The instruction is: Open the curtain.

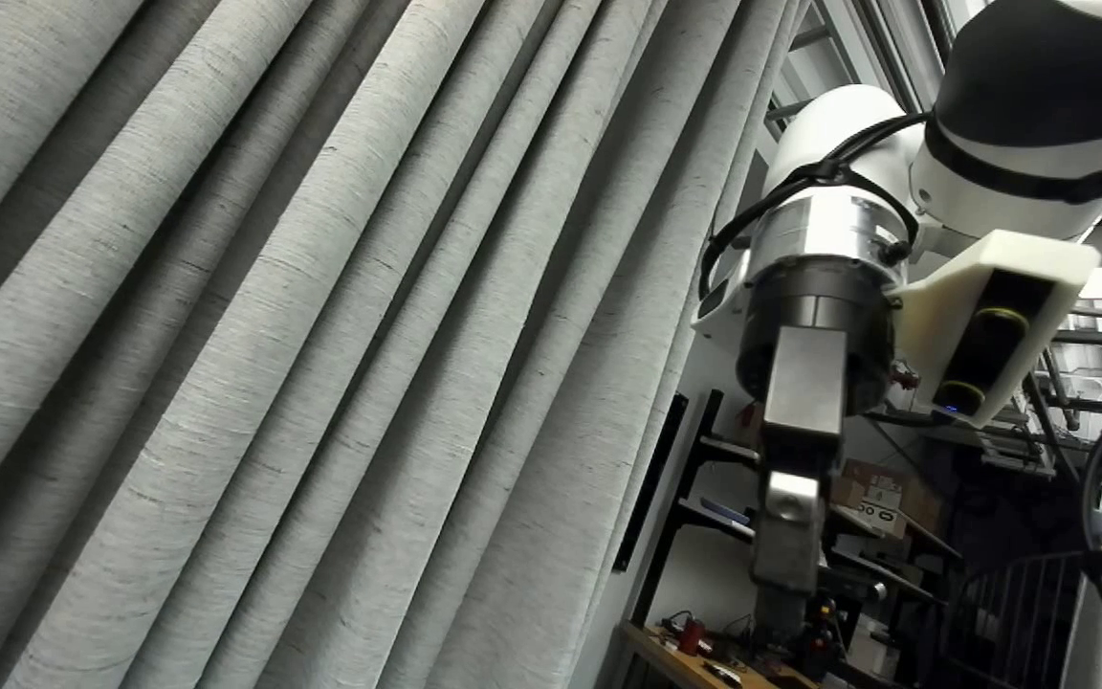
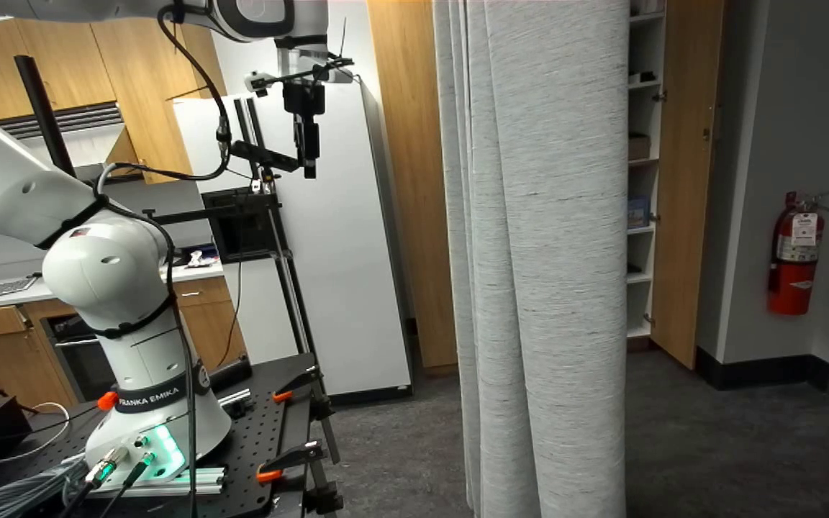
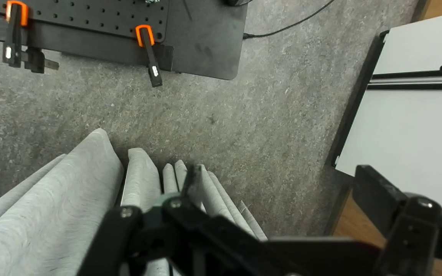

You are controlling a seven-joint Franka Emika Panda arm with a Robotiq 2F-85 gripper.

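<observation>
Currently, jaws spread wide in wrist view; apart from curtain (image 1: 341, 316) in both exterior views. Curtain hangs in deep pleats beyond clamped edge of black surface (image 3: 209, 42), floor (image 3: 251, 126) between. Two orange-tipped clamps (image 3: 150, 55) along that edge, one at corner of perforated plate (image 3: 79, 15). Cable (image 3: 286, 28) meets adjoining edge. Black collar (image 2: 155, 398) low on robot arm (image 2: 109, 259) reads "FRANKA EMIKA". Red fire extinguisher (image 2: 796, 262) carries white tag (image 2: 804, 229), print too small to read. Lettering on cardboard box (image 1: 884, 496) unclear.
</observation>
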